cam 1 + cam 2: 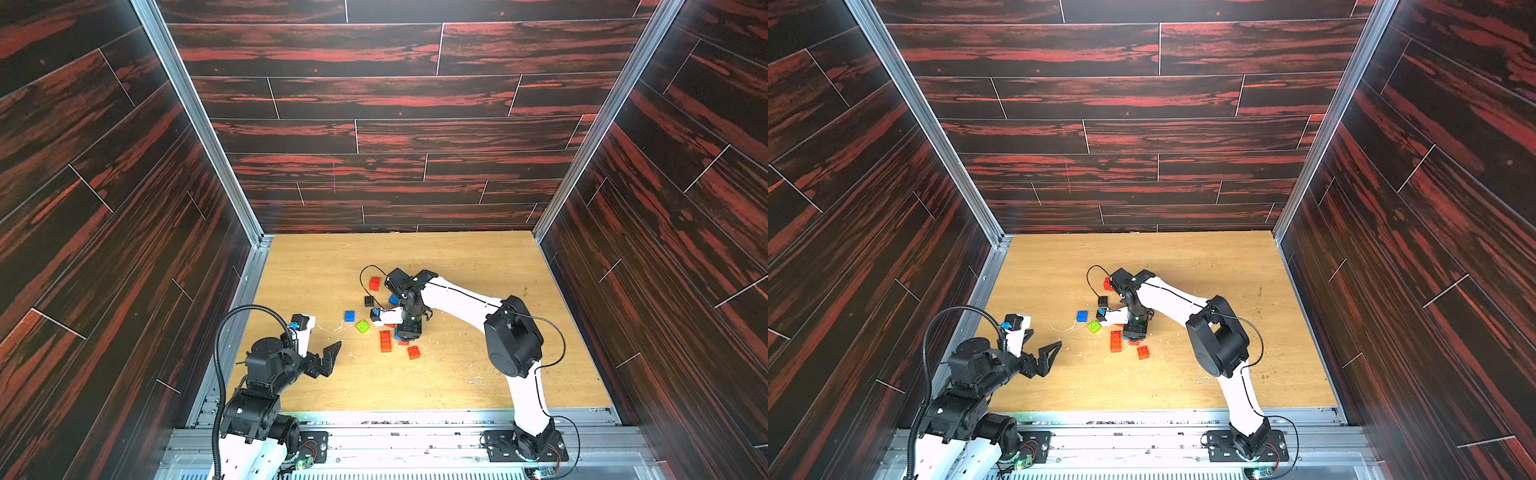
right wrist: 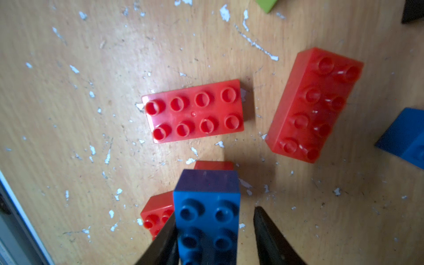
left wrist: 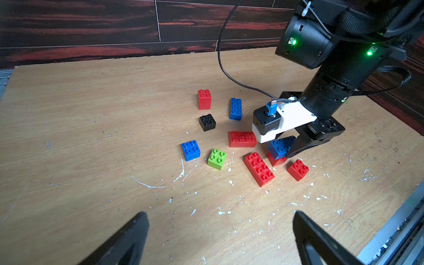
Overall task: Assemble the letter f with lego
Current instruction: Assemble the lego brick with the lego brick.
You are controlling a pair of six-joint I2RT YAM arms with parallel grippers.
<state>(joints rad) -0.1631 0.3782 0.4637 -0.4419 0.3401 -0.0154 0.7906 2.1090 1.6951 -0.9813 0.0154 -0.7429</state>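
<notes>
Right wrist view: right pincer (image 2: 215,213) apart around stacked blue brick (image 2: 206,195); left pincer (image 3: 219,213) wide apart.

Tabletop (image 1: 457,266): light wood board, scuffed.
Walls (image 1: 374,95): dark red-streaked planks on 3 sides, left, right, far.
Flecks (image 3: 220,213): white chips scattered over the board.
Rail (image 1: 415,432): metal, near edge.

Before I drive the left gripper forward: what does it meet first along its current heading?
Probably the table itself, since it tilts downward; beyond that, the lime green brick. Depth is unclear.
</notes>
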